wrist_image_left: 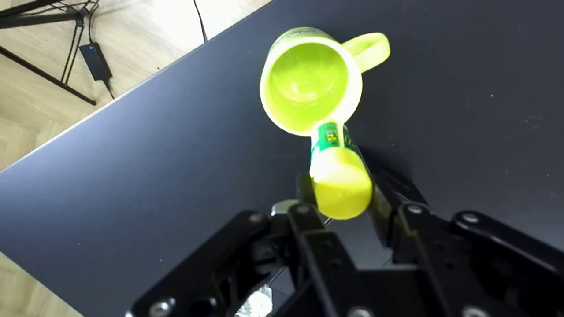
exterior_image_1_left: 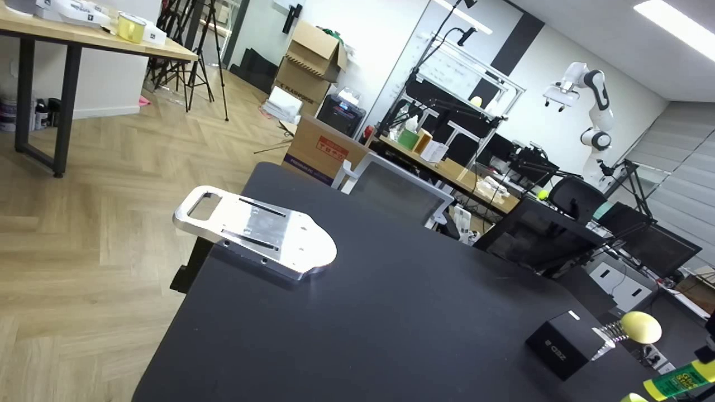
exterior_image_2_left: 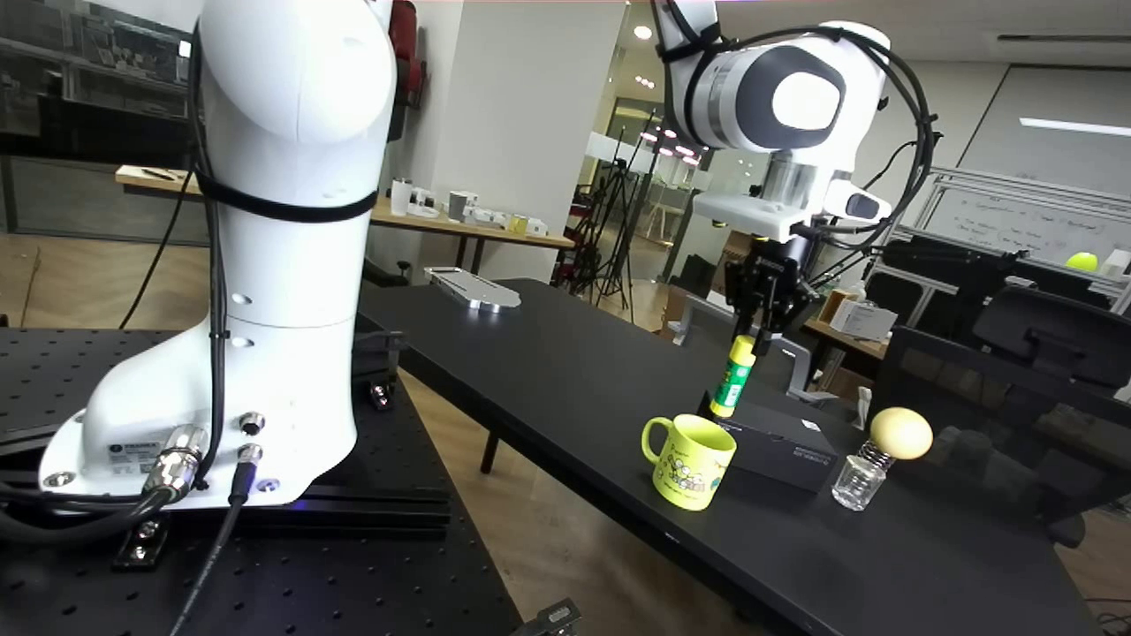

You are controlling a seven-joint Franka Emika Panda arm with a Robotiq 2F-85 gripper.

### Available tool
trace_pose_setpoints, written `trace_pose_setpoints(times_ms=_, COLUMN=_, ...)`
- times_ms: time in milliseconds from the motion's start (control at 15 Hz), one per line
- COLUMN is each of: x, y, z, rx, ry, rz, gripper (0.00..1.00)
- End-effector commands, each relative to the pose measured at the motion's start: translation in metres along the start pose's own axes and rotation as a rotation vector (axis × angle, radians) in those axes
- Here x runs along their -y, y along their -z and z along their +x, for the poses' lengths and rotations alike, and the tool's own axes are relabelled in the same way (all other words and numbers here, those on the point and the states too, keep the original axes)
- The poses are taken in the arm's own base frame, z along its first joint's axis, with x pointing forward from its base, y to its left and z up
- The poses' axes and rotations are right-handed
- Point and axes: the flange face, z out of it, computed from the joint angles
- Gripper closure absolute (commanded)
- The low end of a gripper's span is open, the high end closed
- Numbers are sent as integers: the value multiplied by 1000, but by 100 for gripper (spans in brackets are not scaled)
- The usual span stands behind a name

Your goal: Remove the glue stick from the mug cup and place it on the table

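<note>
The glue stick (exterior_image_2_left: 732, 382) has a yellow cap and a green label; it also shows at the lower right of an exterior view (exterior_image_1_left: 680, 381). My gripper (exterior_image_2_left: 754, 331) is shut on its capped upper end, one finger on each side in the wrist view (wrist_image_left: 340, 193). The stick hangs tilted, outside the yellow-green mug cup (exterior_image_2_left: 691, 468), its lower end higher than the rim. In the wrist view the mug's (wrist_image_left: 310, 83) inside shows empty, and the stick's lower end overlaps the rim's near edge. The mug stands upright on the black table (exterior_image_2_left: 565, 371).
A black box (exterior_image_2_left: 778, 446) stands beside the mug, close behind the stick. A clear jar with a spring and a round yellow ball (exterior_image_2_left: 901, 433) stands beyond the box. A silver metal plate (exterior_image_1_left: 262, 229) lies at the table's far end. The table's edge (wrist_image_left: 145, 77) runs near the mug.
</note>
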Motion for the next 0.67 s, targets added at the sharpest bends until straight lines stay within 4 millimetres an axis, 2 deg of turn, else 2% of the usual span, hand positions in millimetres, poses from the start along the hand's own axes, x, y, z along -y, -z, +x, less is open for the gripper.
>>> trace_pose_setpoints(times_ms=0, x=12, y=13, z=39, rx=-38, ry=30, rz=-5, gripper=91)
trace_pose_setpoints(times_ms=267, x=27, y=22, z=93, rx=-95, ry=45, rz=-18, gripper=91)
trace_pose_setpoints(times_ms=600, x=46, y=10, z=164, rx=-165, ry=66, rz=-26, gripper=91)
